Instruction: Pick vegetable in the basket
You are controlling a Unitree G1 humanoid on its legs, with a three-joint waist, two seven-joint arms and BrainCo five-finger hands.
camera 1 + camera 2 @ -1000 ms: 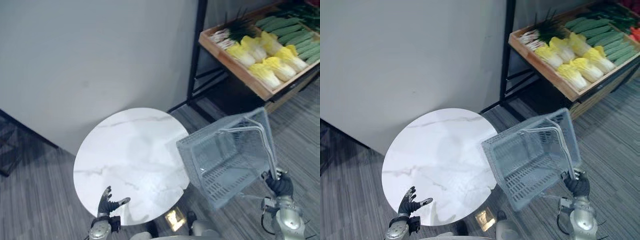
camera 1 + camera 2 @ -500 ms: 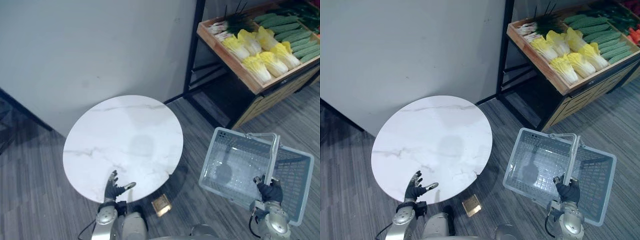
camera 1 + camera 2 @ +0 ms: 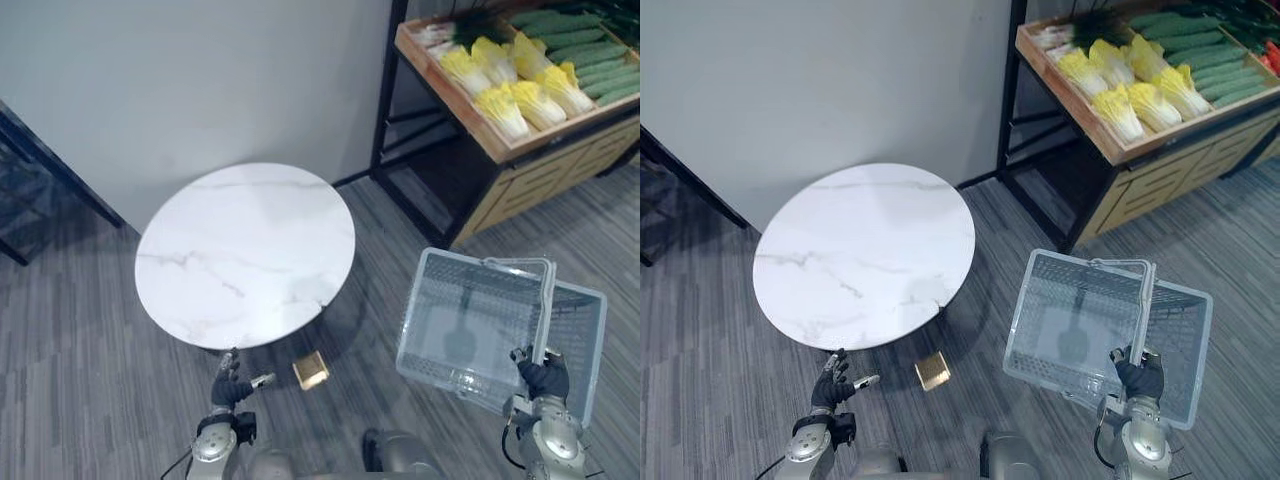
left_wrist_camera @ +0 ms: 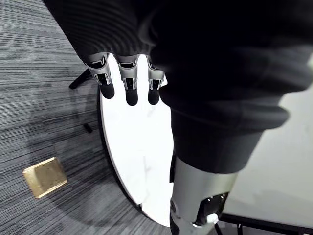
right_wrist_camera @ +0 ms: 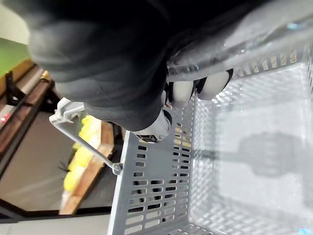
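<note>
The right hand [image 3: 1137, 375] has its fingers curled round the handle [image 3: 1143, 300] of a pale grey perforated plastic basket [image 3: 1070, 310], which hangs over the grey striped carpet floor [image 3: 80, 330] just right of the round white marble-patterned worktop [image 3: 245, 255]. The vegetables, yellow-white leafy cabbages [image 3: 505, 100] and long green cucumbers [image 3: 590, 60], lie in a slanted wooden tray [image 3: 520, 148] up on the stand at the far right, well apart from the basket. A black metal post [image 3: 385, 90] and a slatted wooden cabinet front [image 3: 545, 180] stand between them. The left hand [image 3: 830, 388] hovers low by the worktop's near edge, fingers straight and spread. A small brass-coloured block [image 3: 311, 369] sits on the floor just beside it.
</note>
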